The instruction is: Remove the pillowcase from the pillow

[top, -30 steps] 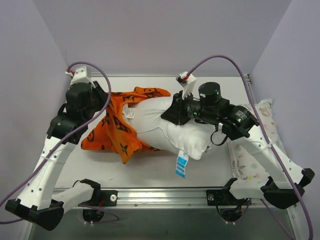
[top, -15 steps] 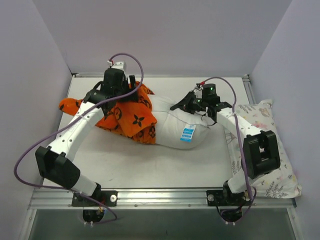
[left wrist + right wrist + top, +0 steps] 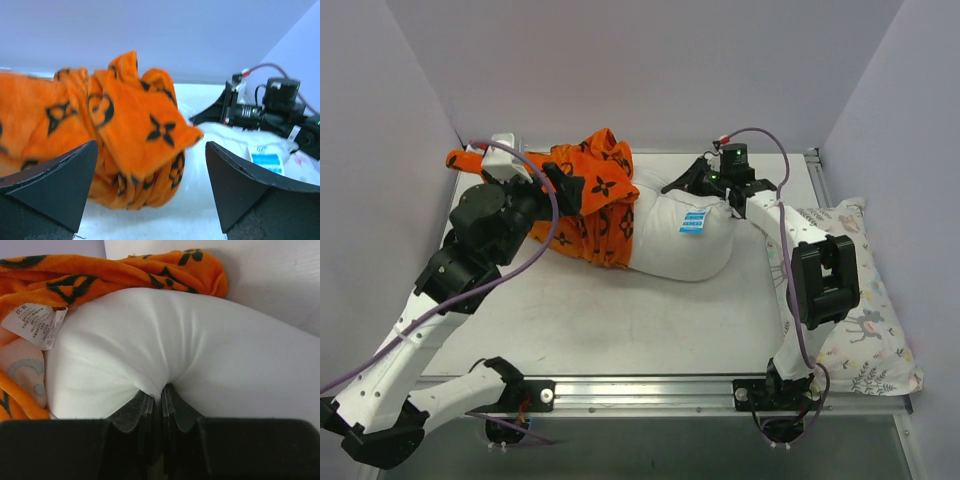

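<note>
Pillow (image 3: 672, 243) shifted back, long axis left-right, left end in pillowcase (image 3: 592, 195); left gripper (image 3: 151, 147) spread, right gripper (image 3: 160, 394) pinching pillow.

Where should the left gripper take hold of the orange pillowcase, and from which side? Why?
Grip the bunched fold of the pillowcase jutting toward the open left gripper, approaching from the left. It stands proud, thin enough to pinch. The right gripper pinches the pillow at its other end, so pulling leftward probably slides it off.

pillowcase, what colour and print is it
Bright orange with black flower and circle motifs. The pillowcase shows best in the left wrist view.
</note>
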`<state>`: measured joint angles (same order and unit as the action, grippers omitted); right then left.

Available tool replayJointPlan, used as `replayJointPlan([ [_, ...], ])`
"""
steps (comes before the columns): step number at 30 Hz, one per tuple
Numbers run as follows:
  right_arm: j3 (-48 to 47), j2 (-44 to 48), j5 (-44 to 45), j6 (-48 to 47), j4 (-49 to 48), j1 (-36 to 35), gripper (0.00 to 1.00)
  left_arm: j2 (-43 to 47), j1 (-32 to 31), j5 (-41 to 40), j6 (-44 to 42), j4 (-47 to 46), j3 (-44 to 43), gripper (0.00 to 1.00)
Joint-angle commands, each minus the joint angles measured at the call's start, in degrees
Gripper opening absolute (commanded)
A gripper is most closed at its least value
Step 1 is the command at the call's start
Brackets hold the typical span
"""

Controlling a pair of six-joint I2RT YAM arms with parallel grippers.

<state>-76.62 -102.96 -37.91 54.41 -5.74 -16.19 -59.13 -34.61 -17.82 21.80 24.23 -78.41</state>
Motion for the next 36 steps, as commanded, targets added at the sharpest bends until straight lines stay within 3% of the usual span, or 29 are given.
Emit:
replayJointPlan([
  [1, -1.33, -4.36, 12.15, -7.03, 10.83, -0.69, 0.0, 1.65, -3.0, -6.87, -0.28, -2.25, 8.6, 0.97],
  [3, -2.48, -4.88, 12.33, -8.36, 11.88, -1.04, 0.0, 1.92, -3.01, -6.61, 2.36, -3.74, 13.96, 0.97],
  [8, -3.19, -4.71, 13.56, -10.73, 13.56, -1.04, 0.0, -1.5, -3.09, -2.84, 4.74, -18.49, 28.37, 0.97],
  [14, -2.4, -3.92, 13.74, -13.01, 14.35, -1.22, 0.0, -10.55, -2.92, -5.81, 2.9, -29.76, 31.39, 0.97],
  [16, -2.31, -3.66, 13.83, -14.06, 14.53, -1.22, 0.0, -13.1, -2.83, -8.44, 3.33, -28.55, 30.25, 0.88],
  [17, -2.39, -3.65, 14.0, -14.42, 15.14, -1.13, 0.0, -13.72, -2.92, -14.28, 3.86, -27.4, 29.73, 0.79],
  [18, -2.66, -3.65, 14.61, -14.86, 15.49, -1.22, 0.0, -14.25, -2.48, -17.65, 5.08, -25.39, 28.24, 0.47],
  [20, -3.09, -3.48, 15.23, -16.08, 16.71, -0.78, 0.0, -15.31, -0.56, -23.28, 7.01, -18.89, 26.65, 0.23],
  [21, -3.36, -3.65, 15.5, -16.35, 17.25, -0.52, 0.0, -16.44, 0.59, -25.14, 8.16, -16.17, 23.95, 0.0],
  [23, -4.06, -3.83, 16.03, -16.88, 18.3, 0.62, 0.0, -17.85, 5.41, -27.78, 13.86, -5.19, 20.95, 0.0],
  [26, -4.5, -4.09, 16.2, -16.19, 19.27, 2.46, 0.0, -17.34, 10.0, -26.82, 16.34, -0.42, 19.87, 0.0],
  [30, -6.6, -3.66, 18.74, -17.58, 22.43, 4.14, 0.0, -11.38, 9.22, -26.04, 15.65, 0.91, 19.53, 0.0],
  [32, -8.36, -3.22, 19.54, -18.64, 24.71, 4.41, 0.0, -10.13, 3.28, -25.67, 10.91, 0.73, 15.95, 0.0],
  [33, -9.5, -2.95, 19.8, -19.95, 25.85, 4.15, 0.05, -10.3, -0.33, -27.94, 9.5, 1.52, 13.57, 0.0],
  [34, -12.04, -2.6, 20.59, -20.57, 27.0, 3.8, 0.17, -10.56, -3.42, -31.79, 7.83, 3.96, 11.29, 0.0],
  [35, -13.02, -1.47, 21.21, -21.1, 28.4, 3.53, 0.31, -11.0, -6.06, -32.79, 7.38, 5.2, 6.83, 0.0],
  [36, -13.99, -0.76, 21.82, -21.54, 28.94, 3.27, 0.54, -11.52, -10.96, -33.15, 7.12, 6.96, 4.87, 0.0],
])
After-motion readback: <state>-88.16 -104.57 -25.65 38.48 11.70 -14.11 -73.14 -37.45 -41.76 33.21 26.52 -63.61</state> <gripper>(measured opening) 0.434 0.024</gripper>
